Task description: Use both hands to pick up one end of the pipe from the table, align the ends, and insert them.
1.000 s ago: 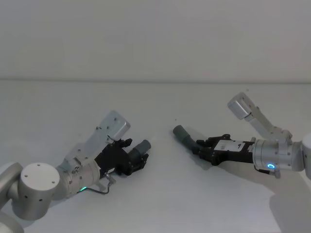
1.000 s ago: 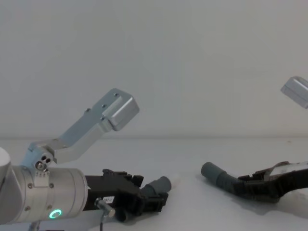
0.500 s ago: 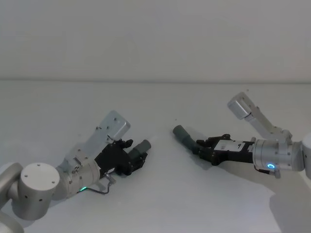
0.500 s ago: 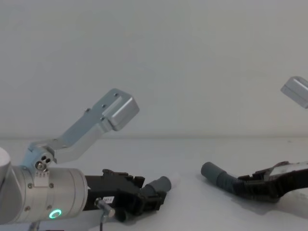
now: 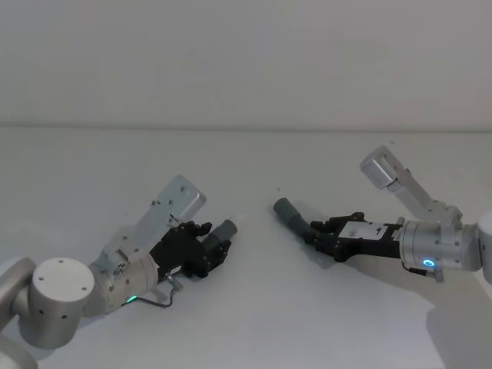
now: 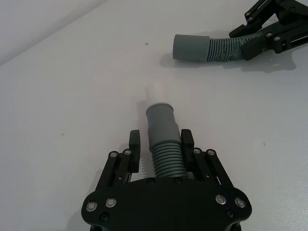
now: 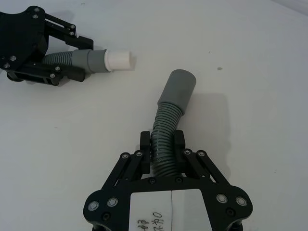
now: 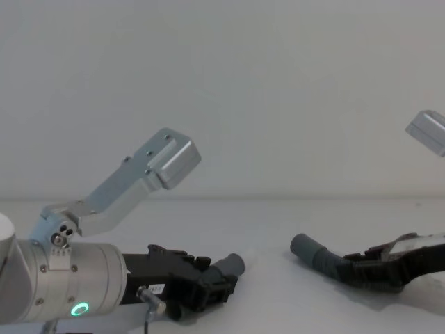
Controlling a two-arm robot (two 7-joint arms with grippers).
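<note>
The pipe is in two grey pieces lying apart, low over the white table. My left gripper is closing around the short piece, whose white tip points toward the other piece. My right gripper is shut on the ribbed piece, just behind its smooth grey cuff. The cuff and the short piece's tip face each other across a gap, not in line. In the chest view the left gripper sits low on the left and the cuff to the right of centre.
The table's far edge meets a plain pale wall. Bare white table surface lies between and around the two grippers. The left arm's silver link rises above its gripper.
My left gripper has stayed in place and closed further around the short piece. The right gripper and the ribbed piece have hardly moved.
</note>
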